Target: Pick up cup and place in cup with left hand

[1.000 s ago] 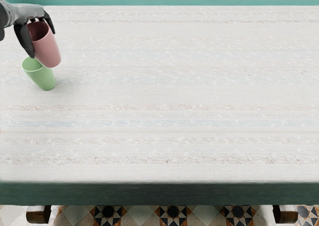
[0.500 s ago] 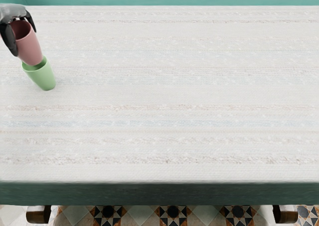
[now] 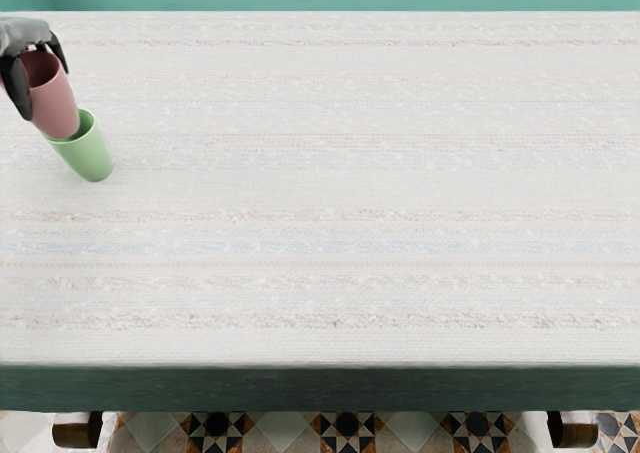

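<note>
The green cup (image 3: 88, 157) is standing toward nine o'clock on the table (image 3: 340, 193). At its eleven o'clock, the pink cup (image 3: 56, 103) is overlapping its mouth, contact remaining indeterminable; the left hand (image 3: 22, 39) is grasping the pink cup.

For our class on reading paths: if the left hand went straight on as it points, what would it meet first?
Probably the green cup: the left hand points downward, and the pink cup in its grasp overlaps that cup's mouth in view. Whether they touch is unclear.
</note>
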Tool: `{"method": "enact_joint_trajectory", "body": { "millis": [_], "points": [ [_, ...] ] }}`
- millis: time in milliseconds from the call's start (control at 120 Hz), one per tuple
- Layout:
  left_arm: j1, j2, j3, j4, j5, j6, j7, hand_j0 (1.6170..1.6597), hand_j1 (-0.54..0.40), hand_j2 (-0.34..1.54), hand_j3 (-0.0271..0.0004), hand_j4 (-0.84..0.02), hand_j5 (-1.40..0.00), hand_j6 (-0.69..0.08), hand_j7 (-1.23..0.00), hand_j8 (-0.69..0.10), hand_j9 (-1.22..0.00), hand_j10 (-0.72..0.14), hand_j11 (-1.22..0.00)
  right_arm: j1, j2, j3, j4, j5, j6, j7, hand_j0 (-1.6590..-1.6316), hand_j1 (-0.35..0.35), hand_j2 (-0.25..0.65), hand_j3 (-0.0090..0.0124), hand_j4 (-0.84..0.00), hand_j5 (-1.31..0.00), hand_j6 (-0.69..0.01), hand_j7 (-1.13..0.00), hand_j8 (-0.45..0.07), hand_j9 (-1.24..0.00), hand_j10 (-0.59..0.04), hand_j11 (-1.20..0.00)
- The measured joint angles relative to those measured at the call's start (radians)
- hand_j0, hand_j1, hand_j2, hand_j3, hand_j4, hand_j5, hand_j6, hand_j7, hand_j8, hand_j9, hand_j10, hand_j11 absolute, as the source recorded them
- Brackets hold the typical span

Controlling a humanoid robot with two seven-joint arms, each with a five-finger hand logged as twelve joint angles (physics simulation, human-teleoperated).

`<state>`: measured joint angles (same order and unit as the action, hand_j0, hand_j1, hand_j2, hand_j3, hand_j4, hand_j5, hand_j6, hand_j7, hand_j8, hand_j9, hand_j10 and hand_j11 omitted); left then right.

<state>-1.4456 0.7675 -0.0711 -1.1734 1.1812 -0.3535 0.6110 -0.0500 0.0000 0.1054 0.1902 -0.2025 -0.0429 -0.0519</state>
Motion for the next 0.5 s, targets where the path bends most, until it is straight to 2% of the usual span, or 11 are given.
{"method": "enact_joint_trajectory", "body": {
  "millis": [500],
  "points": [
    [0.002,-0.029,0.000,0.029,0.035,0.014,0.000,1.6531,-0.095,0.08,0.0000,-0.440,-0.62,-0.298,-0.62,-0.320,-0.63,-0.453,-0.63,-0.001,0.000,-0.001,0.000,0.000,0.000,0.000,-1.6581,-0.320,-0.005,0.0000,-0.024,-0.03,-0.024,-0.03,-0.024,-0.03,-0.024,-0.03]
  ]
}}
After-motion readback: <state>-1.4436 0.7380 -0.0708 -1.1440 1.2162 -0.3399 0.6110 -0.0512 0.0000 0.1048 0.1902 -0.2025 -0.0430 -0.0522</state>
